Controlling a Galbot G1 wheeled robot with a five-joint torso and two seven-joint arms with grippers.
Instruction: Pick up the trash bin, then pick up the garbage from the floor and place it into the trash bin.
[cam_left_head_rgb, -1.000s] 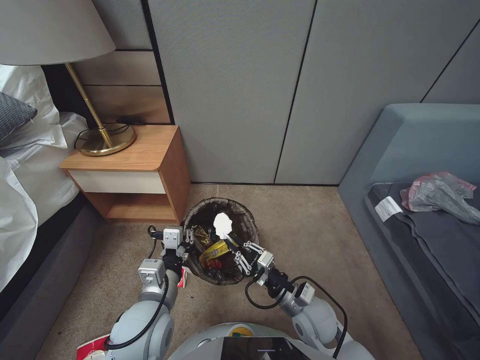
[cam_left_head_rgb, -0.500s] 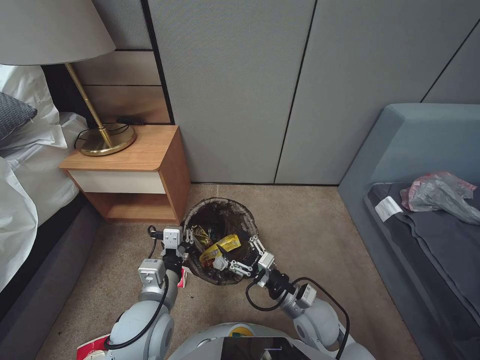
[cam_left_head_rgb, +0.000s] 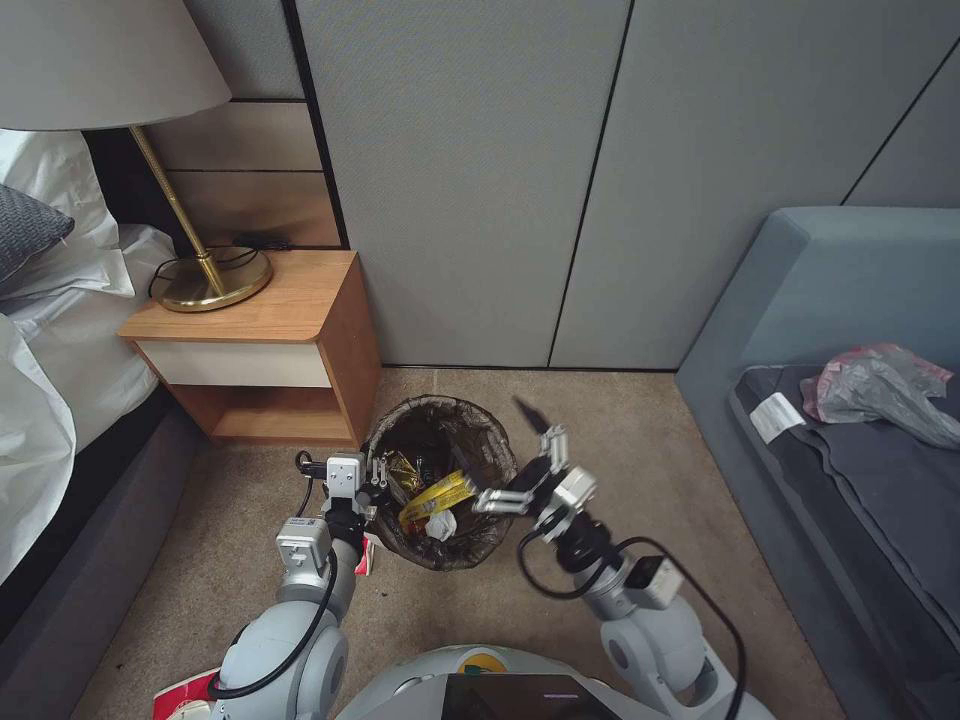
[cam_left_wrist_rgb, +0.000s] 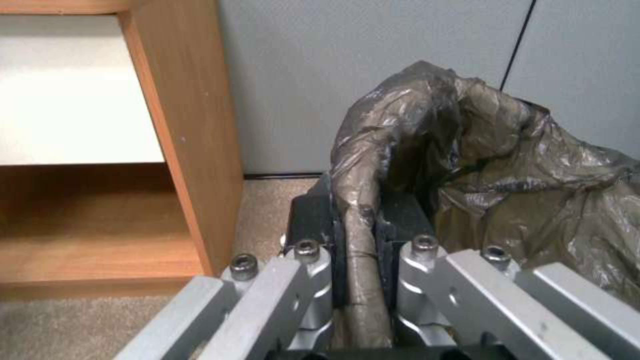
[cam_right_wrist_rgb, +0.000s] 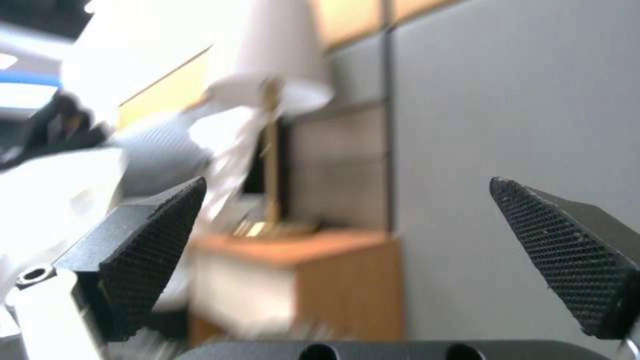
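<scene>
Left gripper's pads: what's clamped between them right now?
In the left wrist view, the left gripper pinches the trash bin rim, wrapped in its brown bag liner.

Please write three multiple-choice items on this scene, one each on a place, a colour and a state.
1. Where does the trash bin stand?
A. on the nightstand
B. on the carpet beside the nightstand
C. on the sofa

2. What colour is the long wrapper lying in the bin?
A. yellow
B. blue
C. green

3. How do the two tools stand?
A. both open
B. left open, right shut on the rim
C. left tool shut on the bin's bagged rim, right tool open and empty

Answers: 1 B, the head view shows the bin on the floor at the nightstand's corner. 2 A, the wrapper is yellow against the dark bag. 3 C, the left wrist view shows the pads pinching the bagged rim, and the right wrist view shows the fingers wide apart with nothing between them.
</scene>
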